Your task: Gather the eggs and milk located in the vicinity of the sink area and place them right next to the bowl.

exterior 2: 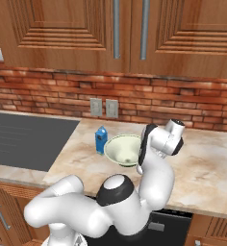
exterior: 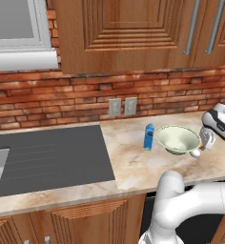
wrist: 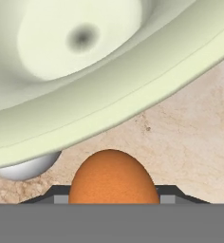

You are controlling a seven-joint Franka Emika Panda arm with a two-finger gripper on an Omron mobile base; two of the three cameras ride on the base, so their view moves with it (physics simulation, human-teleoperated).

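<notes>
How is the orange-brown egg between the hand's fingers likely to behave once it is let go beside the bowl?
The orange-brown egg is a smooth oval, so it will probably roll on the flat marble counter. It looks light and likely fragile. The bowl rim and white egg close by may stop it.

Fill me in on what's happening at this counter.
The white robot arm's hand is down at the right side of the wide pale greenish-cream bowl, with the orange-brown egg between its fingers just over the marble counter. The white egg already lies against the bowl's base. The small blue milk carton stands upright on the bowl's left side. The dark grey sink lies further left.
</notes>
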